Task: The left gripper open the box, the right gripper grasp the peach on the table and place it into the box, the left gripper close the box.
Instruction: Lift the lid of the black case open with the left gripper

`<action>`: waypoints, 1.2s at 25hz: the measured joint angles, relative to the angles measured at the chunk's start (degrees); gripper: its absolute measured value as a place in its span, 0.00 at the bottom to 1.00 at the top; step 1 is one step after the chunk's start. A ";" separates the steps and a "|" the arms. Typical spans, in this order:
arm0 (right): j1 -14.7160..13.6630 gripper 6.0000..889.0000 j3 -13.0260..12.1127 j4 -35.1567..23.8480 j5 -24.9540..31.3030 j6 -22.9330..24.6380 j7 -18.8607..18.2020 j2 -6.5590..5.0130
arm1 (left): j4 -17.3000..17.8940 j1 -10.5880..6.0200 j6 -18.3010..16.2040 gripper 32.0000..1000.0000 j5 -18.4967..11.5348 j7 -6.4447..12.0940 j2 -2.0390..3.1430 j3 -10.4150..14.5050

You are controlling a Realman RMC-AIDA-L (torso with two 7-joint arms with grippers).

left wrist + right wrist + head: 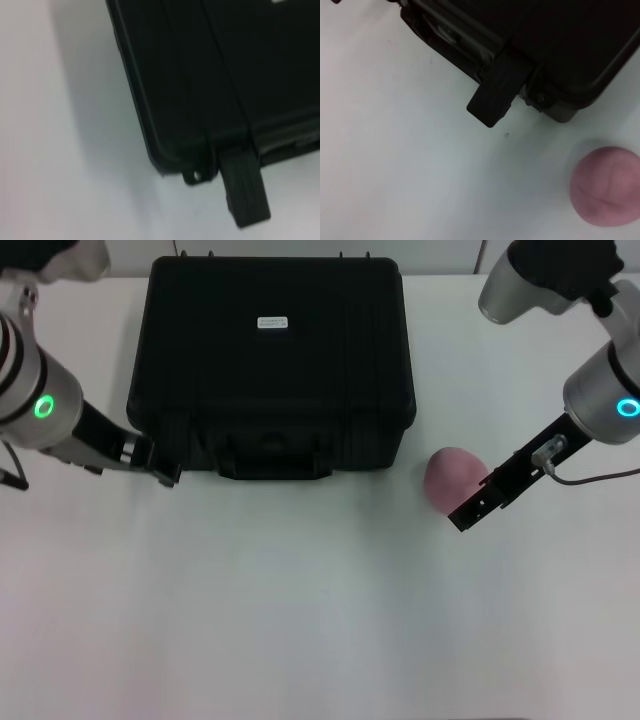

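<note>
Box (270, 360) shut, lid down, centred at far side of surface (300, 620); both front latches look flipped outward in wrist views. Left gripper (160, 472) low at box's front-left corner, just beside it; finger state impossible to tell. Peach (452, 476) on surface near box's front-right corner. Right gripper (466, 512) just beside peach, fingers apparently pressed together, pinching nothing. Risks: lid slipping off gripper during lift; peach nudged, rolling away.

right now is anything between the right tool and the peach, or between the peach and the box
Nothing visible separates the right tool from the peach beside it. The box has its lid shut, which blocks the way inside.
</note>
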 joint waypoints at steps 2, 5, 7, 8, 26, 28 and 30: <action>0.00 0.97 -0.03 0.04 -0.01 0.00 0.00 0.00 | -0.11 -0.79 0.14 0.83 -0.02 0.20 -0.04 -0.98; 0.00 0.97 -0.06 0.04 -0.01 0.00 0.00 0.00 | -0.16 -1.34 0.81 0.83 -0.36 0.24 -0.07 -1.30; 0.00 0.97 -0.04 0.04 -0.01 0.00 0.00 0.00 | -0.51 -1.60 1.41 0.83 -0.48 0.21 -0.14 -1.31; 0.00 0.97 -0.04 0.04 -0.02 0.00 0.00 0.00 | -1.07 -1.91 1.72 0.83 -0.51 0.12 -0.17 -1.31; 0.26 0.97 -0.13 0.04 -0.09 0.10 0.00 0.00 | -10.92 -6.39 7.37 0.83 -1.97 -0.07 -0.13 -2.10; 0.26 0.97 -0.09 0.04 -0.09 0.10 0.00 0.00 | -11.68 -6.58 7.69 0.83 -1.87 -0.03 -0.11 -2.20; 0.26 0.97 -0.07 0.04 -0.09 0.10 0.00 0.00 | -12.54 -6.83 8.19 0.83 -1.87 0.18 -0.07 -2.58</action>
